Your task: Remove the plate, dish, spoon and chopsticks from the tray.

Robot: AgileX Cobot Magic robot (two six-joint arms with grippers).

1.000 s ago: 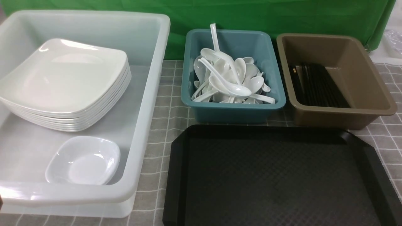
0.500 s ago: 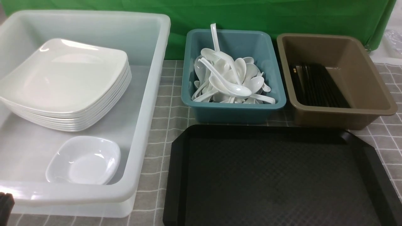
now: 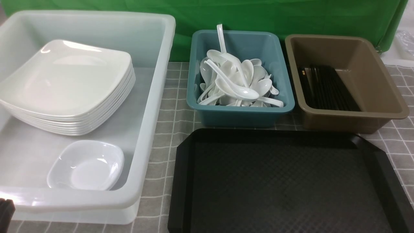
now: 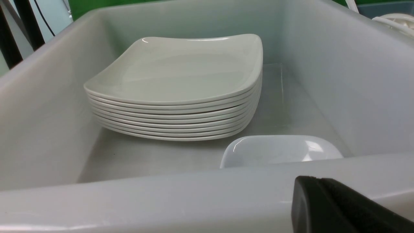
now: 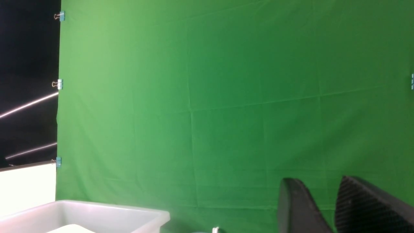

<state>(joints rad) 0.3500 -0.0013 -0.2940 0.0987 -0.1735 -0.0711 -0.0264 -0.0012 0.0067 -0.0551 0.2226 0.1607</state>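
Observation:
The black tray lies bare at the front right. A large white square plate tops a stack of several inside the white bin; the left wrist view shows that plate too. In front of the stack, in the same bin, sits a small white dish. White spoons fill the teal bin. Black chopsticks lie in the brown bin. My left gripper is shut and empty, just outside the white bin's near wall. My right gripper stands open and empty, facing the green backdrop.
A grey checked cloth covers the table between the bins and the tray. The green backdrop hangs behind the three bins. The white bin's far corner shows low in the right wrist view.
The tip of my left gripper has edged into the lower left corner of the front view. Nothing else in that view has moved.

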